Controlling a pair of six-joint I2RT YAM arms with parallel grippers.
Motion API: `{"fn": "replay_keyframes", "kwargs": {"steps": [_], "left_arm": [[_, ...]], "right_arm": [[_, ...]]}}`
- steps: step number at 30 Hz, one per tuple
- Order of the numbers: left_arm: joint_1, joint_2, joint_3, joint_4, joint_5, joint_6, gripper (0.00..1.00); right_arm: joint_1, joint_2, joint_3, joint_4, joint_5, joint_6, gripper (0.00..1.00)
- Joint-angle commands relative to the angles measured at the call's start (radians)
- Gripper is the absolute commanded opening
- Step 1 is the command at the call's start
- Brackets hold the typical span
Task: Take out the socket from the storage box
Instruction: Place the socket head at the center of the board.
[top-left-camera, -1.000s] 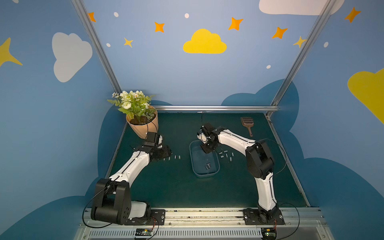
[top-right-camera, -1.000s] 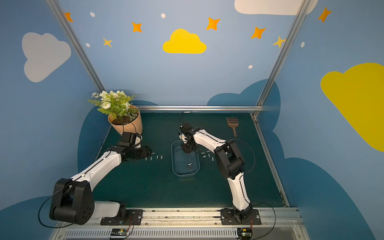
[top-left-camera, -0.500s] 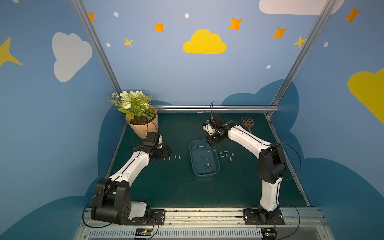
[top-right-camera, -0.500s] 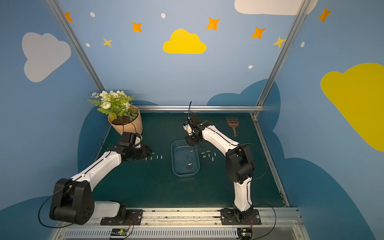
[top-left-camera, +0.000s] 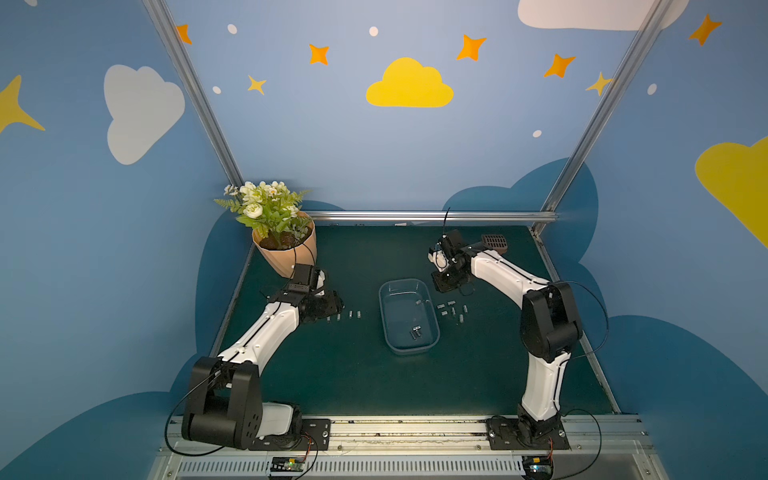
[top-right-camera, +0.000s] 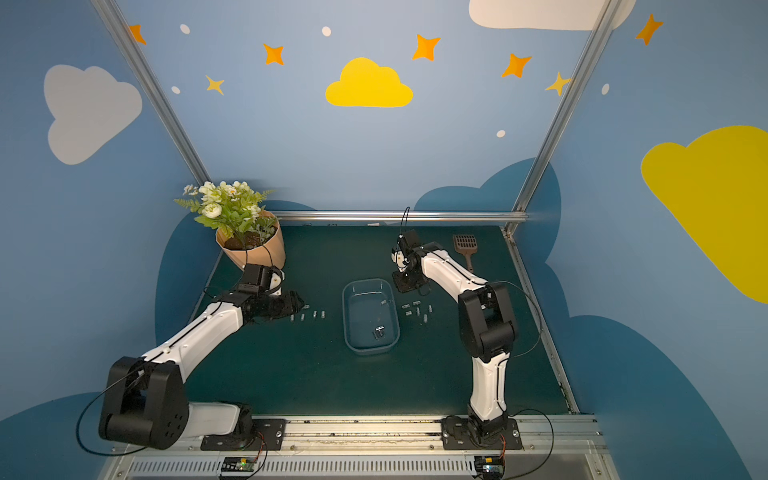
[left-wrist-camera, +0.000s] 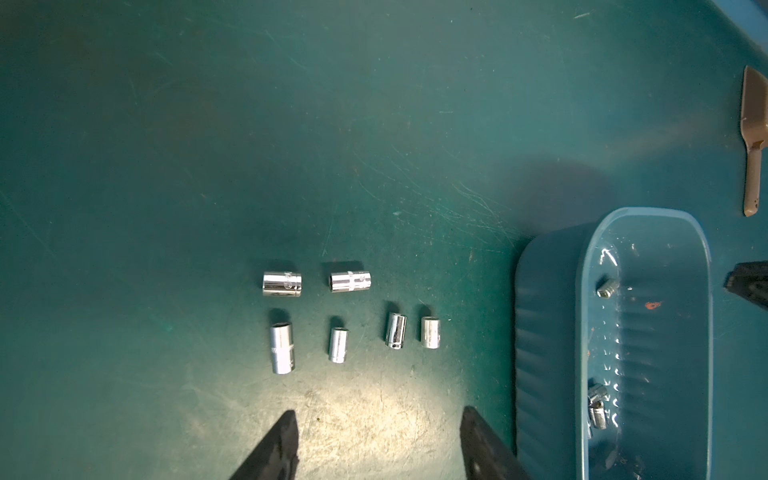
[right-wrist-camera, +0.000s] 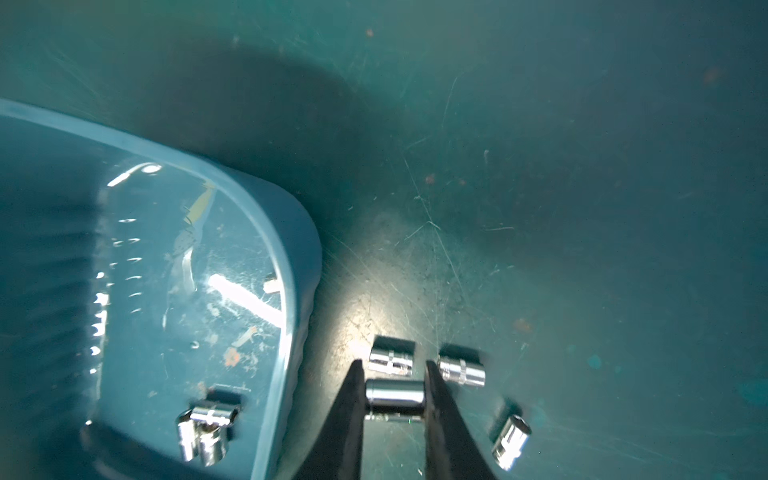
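The right gripper (right-wrist-camera: 394, 370) is seen in the right wrist view closed narrowly on a chrome socket (right-wrist-camera: 395, 394), which is clamped by its two ends between the black fingertips (right-wrist-camera: 351, 399); whether it is touching the green mat (right-wrist-camera: 582, 208) cannot be told. The held socket is outside the storage box (right-wrist-camera: 286, 291), just beside its side wall, and two loose sockets (right-wrist-camera: 390, 360) are seen lying on the mat just past the fingertips, with another one (right-wrist-camera: 510, 440) a little apart. In a top view this gripper is placed low by the far right corner of the box, near a small group of sockets (top-left-camera: 454, 311) set out on the mat. Four sockets are seen inside the box: a touching group of three toward the near end and a single one (left-wrist-camera: 606, 288) farther in. The left gripper (left-wrist-camera: 379, 415) is held open, its jaws well apart with nothing between them, over the mat on the box's left side, and six sockets (left-wrist-camera: 338, 345) are laid out in two rows ahead of it. A peach flowerpot (top-left-camera: 286, 259) is placed in the far left corner and a brown scoop (top-left-camera: 494, 242) in the far right one
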Motion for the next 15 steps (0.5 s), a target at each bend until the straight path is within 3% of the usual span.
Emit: {"fn": "replay_keyframes", "kwargs": {"steps": [1,15], "left_arm": [[0.000,-0.020,-0.007,-0.004,0.006,-0.001,0.63],[0.000,-0.031,-0.020,-0.005,0.001,-0.005,0.63]], "right_arm": [[-0.008,0.053,-0.005,0.007,0.015,0.009,0.23],[-0.043,0.138,0.000,0.016,0.011,0.032,0.23]]}}
